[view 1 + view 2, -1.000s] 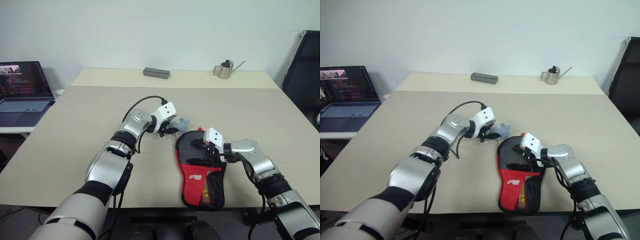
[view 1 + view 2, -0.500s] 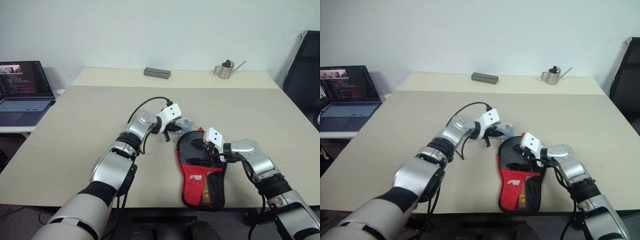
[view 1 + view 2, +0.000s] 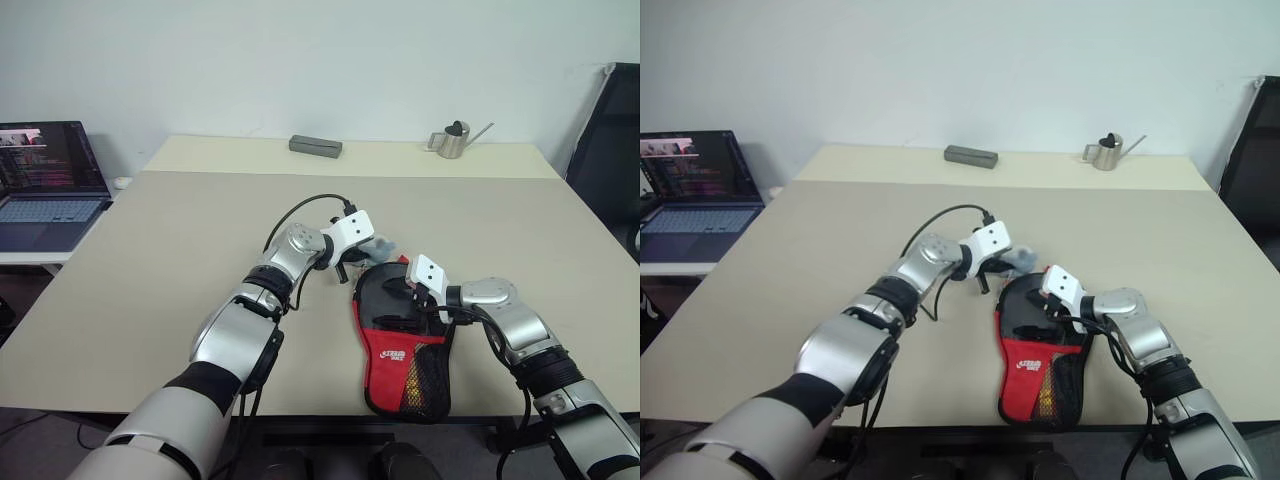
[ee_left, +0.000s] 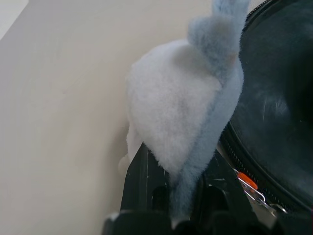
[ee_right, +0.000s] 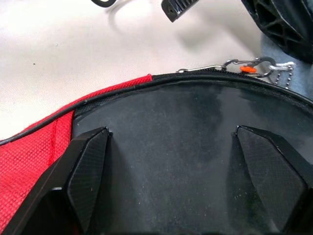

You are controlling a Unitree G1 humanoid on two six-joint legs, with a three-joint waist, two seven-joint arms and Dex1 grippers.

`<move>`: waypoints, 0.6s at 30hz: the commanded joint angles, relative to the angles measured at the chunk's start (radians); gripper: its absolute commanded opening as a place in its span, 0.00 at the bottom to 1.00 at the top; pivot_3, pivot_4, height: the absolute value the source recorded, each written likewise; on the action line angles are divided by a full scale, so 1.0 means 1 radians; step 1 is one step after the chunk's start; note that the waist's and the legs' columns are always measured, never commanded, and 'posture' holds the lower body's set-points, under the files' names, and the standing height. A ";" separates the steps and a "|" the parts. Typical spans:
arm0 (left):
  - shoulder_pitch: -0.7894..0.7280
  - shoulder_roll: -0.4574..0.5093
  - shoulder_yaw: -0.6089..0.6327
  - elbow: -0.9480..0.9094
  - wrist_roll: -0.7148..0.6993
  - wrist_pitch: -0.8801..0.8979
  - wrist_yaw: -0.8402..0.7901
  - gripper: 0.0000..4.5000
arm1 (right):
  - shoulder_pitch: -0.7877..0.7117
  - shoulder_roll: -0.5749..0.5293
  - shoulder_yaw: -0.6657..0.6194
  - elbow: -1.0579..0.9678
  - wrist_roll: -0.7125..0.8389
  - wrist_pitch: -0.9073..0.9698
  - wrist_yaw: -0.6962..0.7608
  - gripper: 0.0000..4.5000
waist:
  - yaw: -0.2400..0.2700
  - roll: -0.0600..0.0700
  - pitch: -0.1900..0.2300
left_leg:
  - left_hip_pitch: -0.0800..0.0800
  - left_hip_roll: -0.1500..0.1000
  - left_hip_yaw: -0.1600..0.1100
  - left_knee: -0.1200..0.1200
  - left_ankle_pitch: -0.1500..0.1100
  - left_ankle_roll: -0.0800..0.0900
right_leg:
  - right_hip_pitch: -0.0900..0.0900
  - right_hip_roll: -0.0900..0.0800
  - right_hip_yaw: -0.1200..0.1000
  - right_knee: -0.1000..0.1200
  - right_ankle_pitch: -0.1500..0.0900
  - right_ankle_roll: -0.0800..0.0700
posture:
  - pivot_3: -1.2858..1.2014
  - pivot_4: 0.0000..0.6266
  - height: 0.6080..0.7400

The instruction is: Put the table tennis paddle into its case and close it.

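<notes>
The case (image 3: 392,352), black fabric above and red below, lies flat near the table's front edge. My right gripper (image 3: 401,303) rests open on its black upper part, with both fingers over that panel. A silver clip with an orange tab (image 5: 248,66) hangs at the zip along the case's far rim. Just beyond that rim my left gripper (image 3: 350,264) is shut on a pale grey-blue soft lump (image 4: 181,98), which touches the case's edge. The table tennis paddle is hidden.
An open laptop (image 3: 45,185) sits on a side table at the left. A grey box (image 3: 315,146) and a small metal watering can (image 3: 452,139) stand at the table's far edge. A black chair (image 3: 612,150) is at the right.
My left gripper has shifted right toward the case and shut on the soft lump, bringing it against the case's rim. The right gripper has stayed put.
</notes>
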 commanded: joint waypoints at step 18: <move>-0.104 -0.090 0.014 0.052 0.029 -0.012 0.197 0.04 | 0.073 -0.033 0.099 0.048 -0.117 0.081 -0.014 1.00 | 0.003 0.000 0.000 | 0.000 0.000 0.001 -0.008 0.000 0.000 | -0.002 0.000 0.001 -0.005 0.000 0.000 | 0.52 0.24 1.00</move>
